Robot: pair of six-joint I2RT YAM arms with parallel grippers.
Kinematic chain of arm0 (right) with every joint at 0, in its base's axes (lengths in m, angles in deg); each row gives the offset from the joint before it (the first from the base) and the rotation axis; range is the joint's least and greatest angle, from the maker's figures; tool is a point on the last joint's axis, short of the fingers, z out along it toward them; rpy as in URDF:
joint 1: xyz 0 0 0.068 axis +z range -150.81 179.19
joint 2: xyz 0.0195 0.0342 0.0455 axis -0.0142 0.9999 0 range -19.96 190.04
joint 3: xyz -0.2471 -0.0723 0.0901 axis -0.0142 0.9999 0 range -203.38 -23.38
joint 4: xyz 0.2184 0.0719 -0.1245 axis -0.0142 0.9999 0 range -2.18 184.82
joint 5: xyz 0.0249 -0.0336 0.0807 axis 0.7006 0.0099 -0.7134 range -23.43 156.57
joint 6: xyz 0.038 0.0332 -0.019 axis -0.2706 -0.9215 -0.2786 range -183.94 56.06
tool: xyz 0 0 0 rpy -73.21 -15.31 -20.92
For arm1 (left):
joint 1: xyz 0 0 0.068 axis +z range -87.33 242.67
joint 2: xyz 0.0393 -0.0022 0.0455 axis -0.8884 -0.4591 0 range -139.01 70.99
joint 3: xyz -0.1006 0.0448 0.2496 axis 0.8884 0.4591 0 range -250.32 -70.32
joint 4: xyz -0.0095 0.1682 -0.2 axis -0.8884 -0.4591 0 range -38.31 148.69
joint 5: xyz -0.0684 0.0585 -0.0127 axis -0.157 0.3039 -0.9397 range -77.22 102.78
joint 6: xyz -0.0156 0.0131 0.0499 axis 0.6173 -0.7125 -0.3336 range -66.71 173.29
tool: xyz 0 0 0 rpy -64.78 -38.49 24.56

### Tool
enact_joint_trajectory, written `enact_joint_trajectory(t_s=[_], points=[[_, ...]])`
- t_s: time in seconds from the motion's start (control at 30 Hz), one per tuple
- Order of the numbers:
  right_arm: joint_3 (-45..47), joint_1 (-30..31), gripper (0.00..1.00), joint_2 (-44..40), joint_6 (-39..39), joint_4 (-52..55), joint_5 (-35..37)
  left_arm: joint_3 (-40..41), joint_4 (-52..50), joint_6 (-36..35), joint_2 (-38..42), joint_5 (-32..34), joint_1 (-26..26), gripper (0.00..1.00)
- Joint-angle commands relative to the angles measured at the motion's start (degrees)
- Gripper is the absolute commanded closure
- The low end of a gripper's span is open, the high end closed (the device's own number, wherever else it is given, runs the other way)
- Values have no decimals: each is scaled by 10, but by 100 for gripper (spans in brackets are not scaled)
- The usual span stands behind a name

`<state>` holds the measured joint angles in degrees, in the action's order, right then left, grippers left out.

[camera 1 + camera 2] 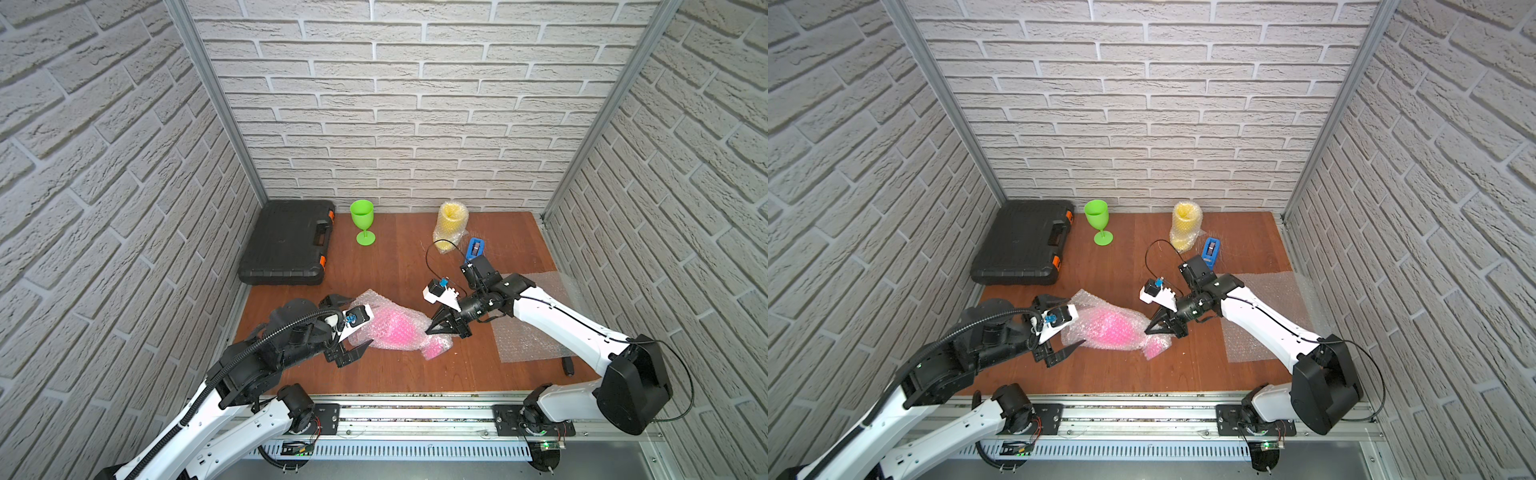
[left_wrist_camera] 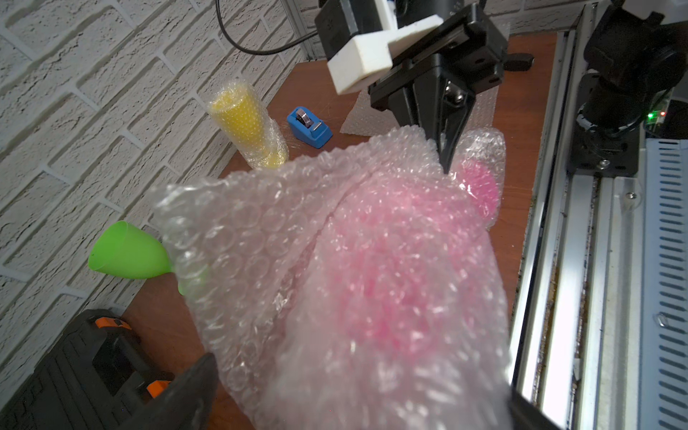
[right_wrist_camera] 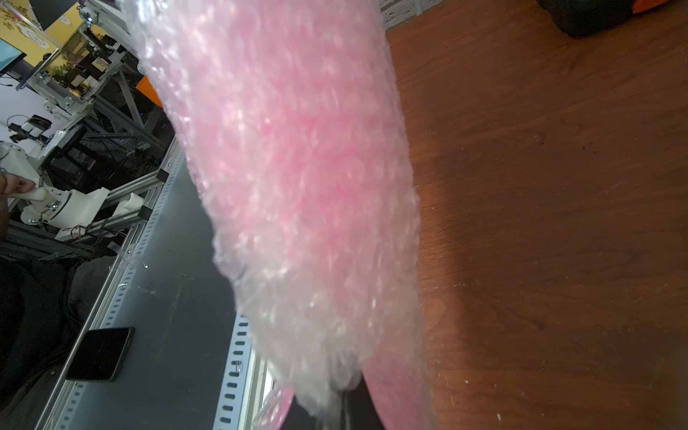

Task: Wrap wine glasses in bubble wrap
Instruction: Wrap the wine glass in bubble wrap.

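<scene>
Pink glows through bubble wrap (image 1: 371,300) mid-table in both top views: the right gripper (image 1: 430,330) clamps it by the stem of the neon pink goblet (image 1: 399,332), and the left gripper (image 1: 361,320) gapes at the bowl end. The left wrist view shows a loose flap (image 2: 223,238) raised; the right wrist view, plastic bunched between jaws. Rolling seems half done; the left gripper should next catch that flap.

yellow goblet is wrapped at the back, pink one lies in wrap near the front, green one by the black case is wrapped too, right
Not quite: the green goblet by the black case is bare, as both top views show. The rest holds: the yellow goblet is wrapped at the back, and the pink goblet lies in bubble wrap near the front.
</scene>
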<state>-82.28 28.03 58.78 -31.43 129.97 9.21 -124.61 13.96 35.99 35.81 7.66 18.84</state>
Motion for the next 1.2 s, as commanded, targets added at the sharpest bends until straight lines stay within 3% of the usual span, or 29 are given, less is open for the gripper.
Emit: enact_joint_trajectory(t_s=[0.0, 0.3, 0.57, 0.63, 0.77, 1.0, 1.1, 1.17], points=[[-5, 6, 97, -24, 43, 21, -33, -12, 28, 14, 5, -32, 30, 2], [-20, 7, 97, -24, 97, 69, -57, -18, -1, -5, -9, -198, 78, 2], [-32, 8, 97, -11, 140, 110, -75, -21, -7, -13, -25, -266, 83, 2], [-31, 8, 97, -10, 133, 105, -64, -26, -11, -18, -25, -271, 85, 11], [-20, 9, 97, -7, 99, 69, -39, -29, -13, -19, -17, -268, 88, 54], [28, 29, 91, -11, -16, -71, -3, -44, -45, -34, -48, -322, 89, 90], [62, 42, 73, -10, -62, -145, 29, -71, -71, -38, -84, -325, 89, 100], [83, 46, 59, -10, -86, -187, 58, -99, -100, -44, -109, -305, 89, 100]])
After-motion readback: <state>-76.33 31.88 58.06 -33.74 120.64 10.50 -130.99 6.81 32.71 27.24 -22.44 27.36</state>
